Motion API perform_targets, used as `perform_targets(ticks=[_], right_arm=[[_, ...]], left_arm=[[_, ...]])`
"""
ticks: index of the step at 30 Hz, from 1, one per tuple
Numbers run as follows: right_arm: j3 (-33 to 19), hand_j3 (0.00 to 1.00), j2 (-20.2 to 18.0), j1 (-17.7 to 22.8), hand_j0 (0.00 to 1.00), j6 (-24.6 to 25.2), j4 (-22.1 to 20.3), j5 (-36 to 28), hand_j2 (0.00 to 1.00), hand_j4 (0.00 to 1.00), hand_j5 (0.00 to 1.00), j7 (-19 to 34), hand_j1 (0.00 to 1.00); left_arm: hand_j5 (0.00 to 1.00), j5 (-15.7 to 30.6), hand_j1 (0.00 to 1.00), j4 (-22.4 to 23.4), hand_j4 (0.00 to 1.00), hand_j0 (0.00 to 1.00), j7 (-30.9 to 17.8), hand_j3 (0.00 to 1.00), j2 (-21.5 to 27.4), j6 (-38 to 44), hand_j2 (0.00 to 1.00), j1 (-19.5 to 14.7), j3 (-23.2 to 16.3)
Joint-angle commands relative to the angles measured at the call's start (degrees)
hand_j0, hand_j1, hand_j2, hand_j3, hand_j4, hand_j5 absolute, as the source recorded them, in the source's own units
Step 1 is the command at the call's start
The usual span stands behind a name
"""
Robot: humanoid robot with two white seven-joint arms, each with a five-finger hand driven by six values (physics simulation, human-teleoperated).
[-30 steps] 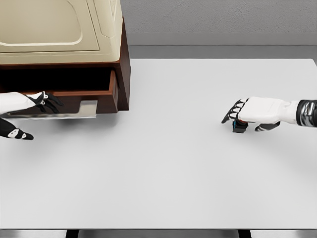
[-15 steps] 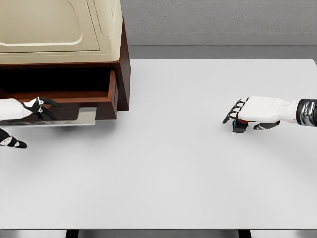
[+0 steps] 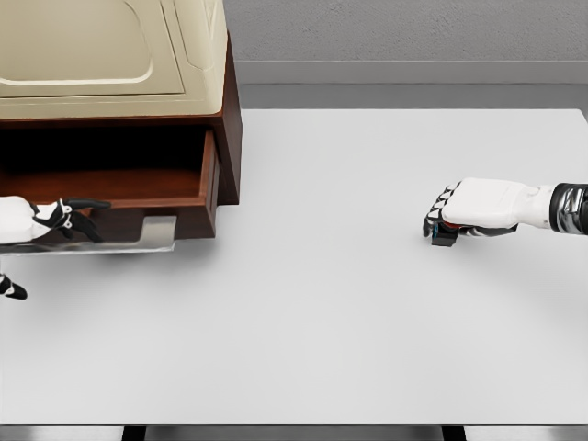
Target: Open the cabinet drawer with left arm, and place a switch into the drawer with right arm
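Note:
The brown cabinet [image 3: 230, 110] with a cream top stands at the table's far left. Its drawer [image 3: 209, 184] is pulled out towards me, and the dark inside shows nothing in it. A silver handle [image 3: 138, 241] runs along the drawer front. My left hand [image 3: 66, 220] comes in from the left edge with its fingers curled around that handle. At the right, my right hand [image 3: 443, 220] lies low over a small black and blue switch [image 3: 445, 239] on the white table, fingers and thumb closed around it. Most of the switch is hidden under the hand.
The white table [image 3: 312, 312] stretches wide between the cabinet and my right hand. A grey wall and floor strip run behind the table's far edge.
The drawer has slid further out as my left hand drew back towards the lower left. My right hand's fingers and thumb have curled in tighter around the switch.

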Motion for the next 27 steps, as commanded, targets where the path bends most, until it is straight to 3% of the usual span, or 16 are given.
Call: perform_targets(ticks=[1, 27], right_arm=[[-0.02, 0.57, -0.05, 0.0, 0.57, 0.12, -0.03, -0.2, 0.57, 0.57, 0.57, 0.0, 0.57], [-0.29, 0.46, 0.39, 0.0, 0.46, 0.12, 0.15, -0.99, 0.46, 0.46, 0.46, 0.0, 0.46]], left_arm=[[1.0, 19.87, 1.0, -0.57, 1.0, 1.0, 5.2, 1.0, 1.01, 5.23, 1.0, -1.83, 2.88], [1.0, 21.19, 1.0, -0.48, 1.0, 1.0, 5.2, 1.0, 6.55, 1.61, 1.0, -2.54, 3.14]])
